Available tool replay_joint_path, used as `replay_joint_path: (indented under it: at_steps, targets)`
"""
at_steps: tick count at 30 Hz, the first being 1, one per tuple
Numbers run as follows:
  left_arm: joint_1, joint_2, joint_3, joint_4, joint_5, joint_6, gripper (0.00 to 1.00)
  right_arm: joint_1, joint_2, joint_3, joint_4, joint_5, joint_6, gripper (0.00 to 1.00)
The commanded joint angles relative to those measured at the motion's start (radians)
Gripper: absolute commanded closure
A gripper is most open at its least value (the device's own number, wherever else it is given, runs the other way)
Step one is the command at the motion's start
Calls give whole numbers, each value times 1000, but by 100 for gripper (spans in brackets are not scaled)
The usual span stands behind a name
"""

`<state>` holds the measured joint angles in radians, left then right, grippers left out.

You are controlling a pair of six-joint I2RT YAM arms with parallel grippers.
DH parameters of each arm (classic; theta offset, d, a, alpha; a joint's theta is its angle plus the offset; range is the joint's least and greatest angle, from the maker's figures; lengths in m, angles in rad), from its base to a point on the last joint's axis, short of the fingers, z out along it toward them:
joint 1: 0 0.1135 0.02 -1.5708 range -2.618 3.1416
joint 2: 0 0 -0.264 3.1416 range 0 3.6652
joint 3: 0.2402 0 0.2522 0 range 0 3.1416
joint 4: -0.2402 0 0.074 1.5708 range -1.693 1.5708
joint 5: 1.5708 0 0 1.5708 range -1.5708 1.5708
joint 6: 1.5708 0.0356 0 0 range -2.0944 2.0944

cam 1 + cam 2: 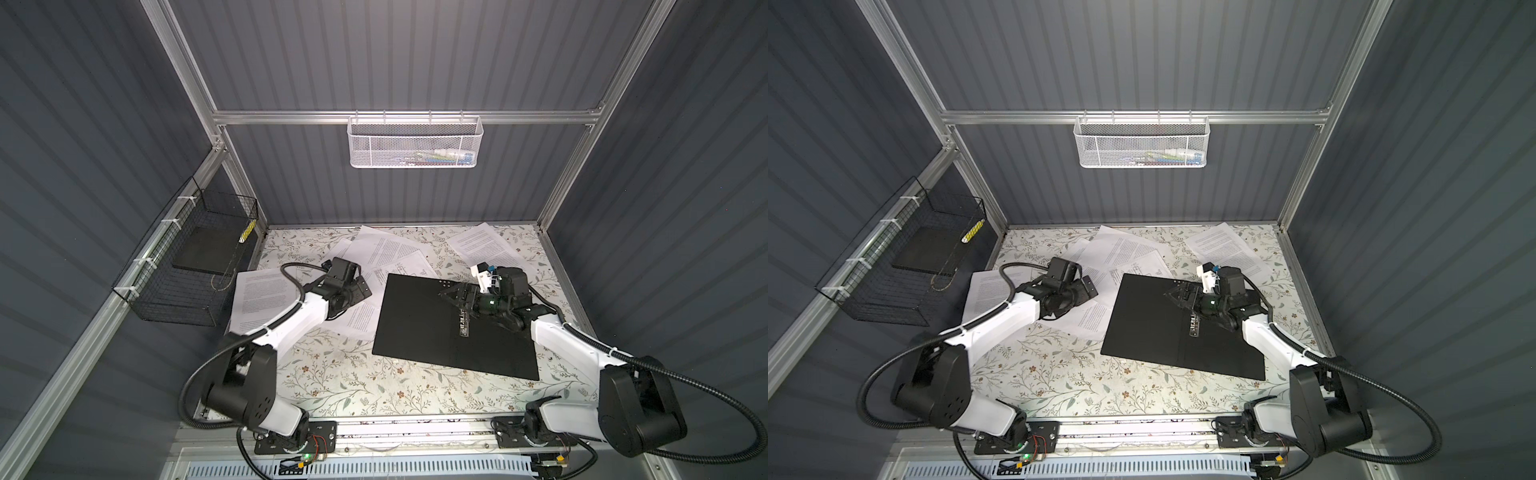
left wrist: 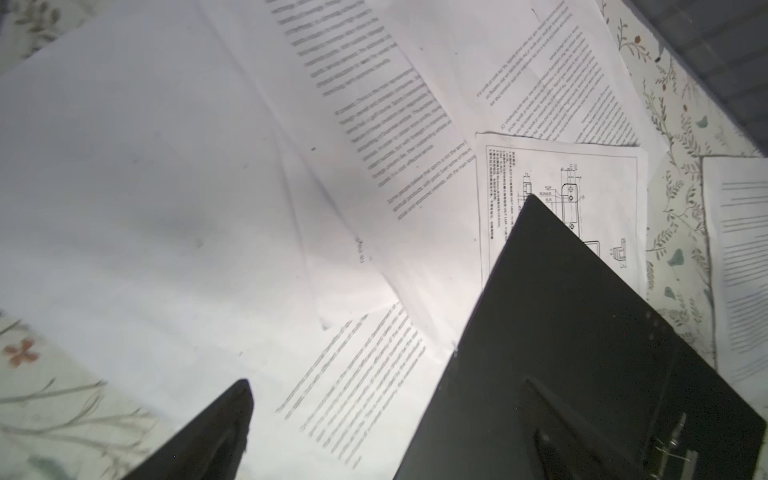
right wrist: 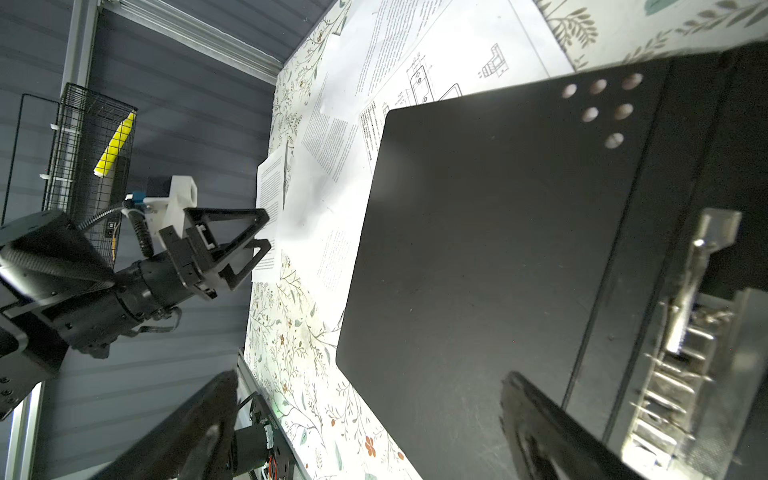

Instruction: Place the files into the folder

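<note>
Black card faces up where the folder (image 1: 436, 328) (image 1: 1167, 328) lies opened flat on the flowered counter (image 1: 332, 386). It sits right of the middle in both top views, a little askew, with its metal clip (image 1: 463, 326) (image 3: 685, 332) along the spine fold. The files (image 1: 262, 295) (image 1: 988, 291) are loose white sheets spread over the counter to the left of the folder and beyond it, several overlapping. A lone sheet (image 1: 482, 243) lies apart near the far right corner. The drawing sheet (image 2: 582, 174) (image 3: 449, 70), printed with line figures, is partly covered by the folder's far left corner, and a page of text runs under its left edge. The left claw (image 2: 386, 386) hangs over the sheets beside that left edge, released, its two fingers spread wide with nothing between them. The right claw (image 1: 457, 296) (image 3: 374, 395) is over the folder's black inside close to the clip, likewise spread wide and empty; whether it touches the card I cannot tell. On the left wall a black wire basket (image 1: 183, 274) holds a dark flat pad and a yellow strip. A white mesh basket (image 1: 415, 141) hangs on the far rail.
</note>
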<state>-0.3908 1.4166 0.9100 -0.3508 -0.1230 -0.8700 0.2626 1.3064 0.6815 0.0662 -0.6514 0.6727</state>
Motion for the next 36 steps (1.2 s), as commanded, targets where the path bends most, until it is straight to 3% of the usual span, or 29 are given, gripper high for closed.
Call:
replay_joint_path:
  at_steps: [1, 7, 14, 25, 32, 36]
  targets:
    - [50, -95, -150, 26, 94, -160, 0, 17, 17, 6, 32, -21, -4, 1]
    - [105, -188, -326, 108, 147, -274, 0, 47, 11, 16, 2, 3, -25, 1]
    - [122, -160, -429, 272, 161, -319, 1, 53, 9, 17, 5, -11, -26, 1]
    - [122, 2, -558, 672, 174, -386, 0, 51, 22, 21, 16, -27, -11, 1]
    - [122, 149, -561, 1013, 232, -340, 0, 51, 39, 16, 44, -49, 7, 1]
    - [122, 256, -513, 1102, 260, -335, 0, 52, 45, 17, 49, -57, 10, 1]
